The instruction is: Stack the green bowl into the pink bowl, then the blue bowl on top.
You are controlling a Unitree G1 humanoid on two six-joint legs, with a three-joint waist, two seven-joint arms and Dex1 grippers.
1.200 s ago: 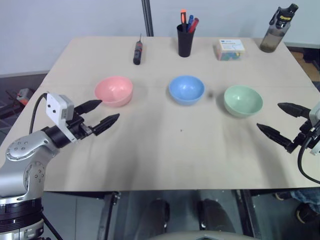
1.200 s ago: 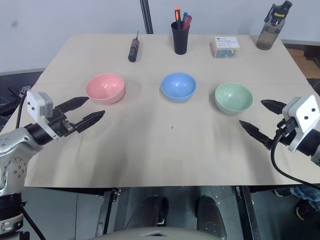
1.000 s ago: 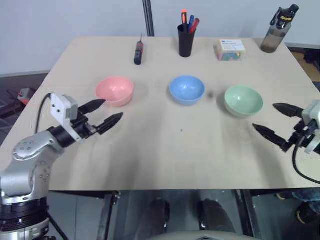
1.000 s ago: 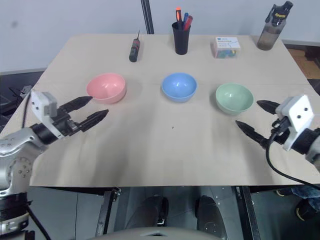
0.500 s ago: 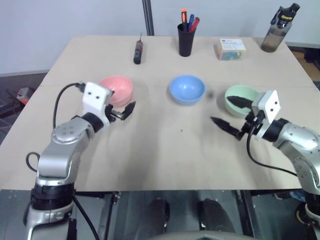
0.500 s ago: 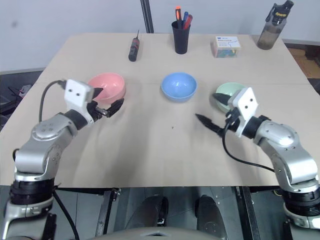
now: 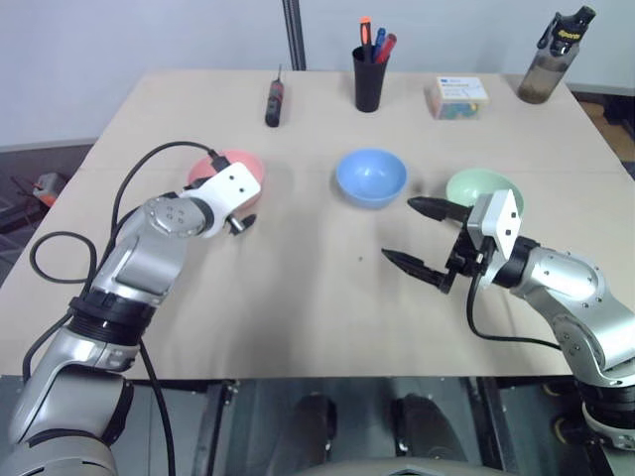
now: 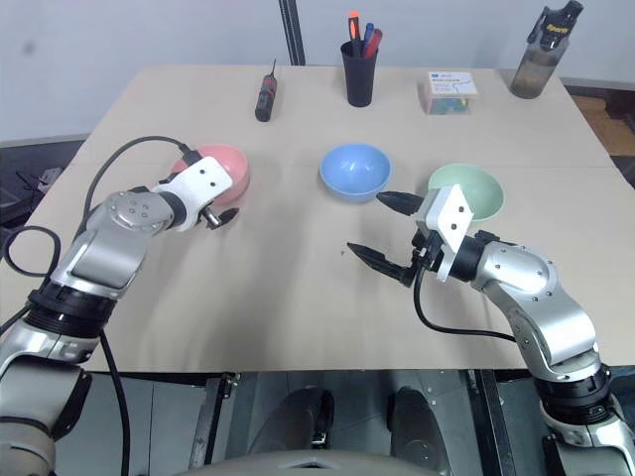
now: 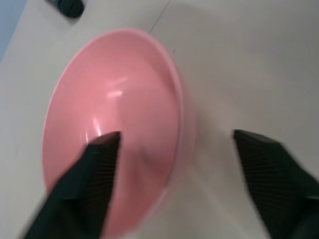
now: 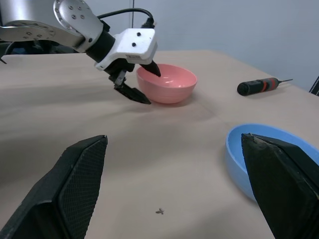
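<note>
Nothing is stacked yet: the pink bowl [image 7: 227,175] sits at 9 o'clock on the table [image 7: 327,307], the blue bowl [image 7: 370,177] at centre, the green bowl [image 7: 483,187] at 3 o'clock. The left gripper [image 9: 174,149] straddles the pink bowl's near rim, one finger inside, jaws apart. The right gripper [image 7: 417,233], spread wide and empty, hangs between blue and green. Judged step: grasping pink. Next, the left must close on the pink bowl's rim and carry it to the middle.
</note>
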